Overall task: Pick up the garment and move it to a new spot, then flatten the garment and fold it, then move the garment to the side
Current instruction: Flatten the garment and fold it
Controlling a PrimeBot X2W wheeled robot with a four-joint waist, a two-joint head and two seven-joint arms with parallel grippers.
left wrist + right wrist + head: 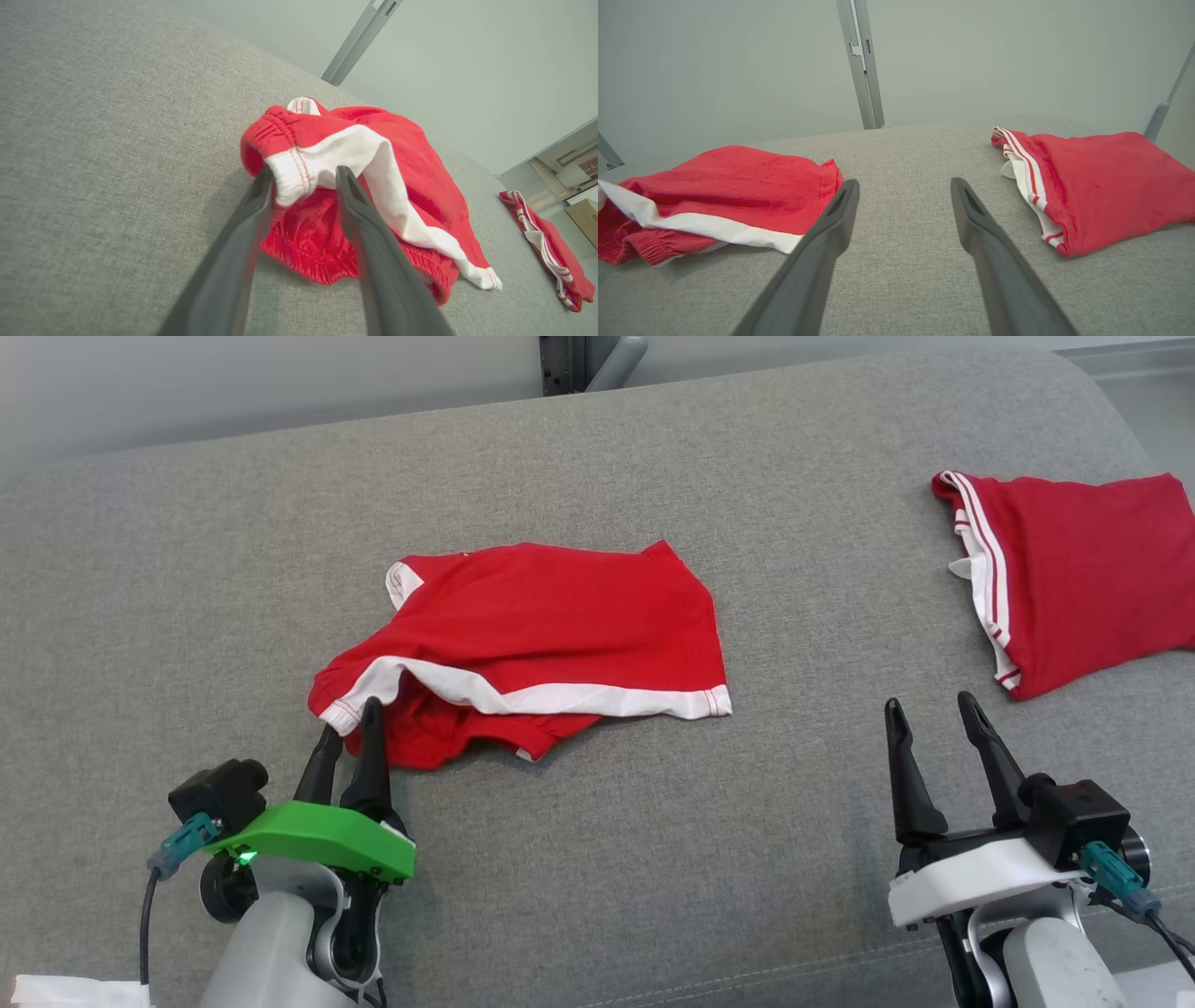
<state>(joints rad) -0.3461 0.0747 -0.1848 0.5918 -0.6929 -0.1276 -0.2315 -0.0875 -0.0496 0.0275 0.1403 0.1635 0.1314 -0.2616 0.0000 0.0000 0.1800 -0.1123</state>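
Your left hand [350, 719] straddles the white hem of the garment [560, 616], pinch or not I cannot tell; your right hand [931, 702] is spread

Head view overhead; wrist views low, close; garment [560, 616] common throughout

Grey woven cushion [653, 859], padded, back corners rounded, seam running along front edge at right. Red shorts [560, 616] with white trim lying toward middle, left of centre: upper layer fairly flat, left end bunched, red elastic part crumpled underneath toward front edge. Folded red garment [1092, 569], white-striped along its left side, lying flat near right edge, toward back right corner. Well apart from each other.
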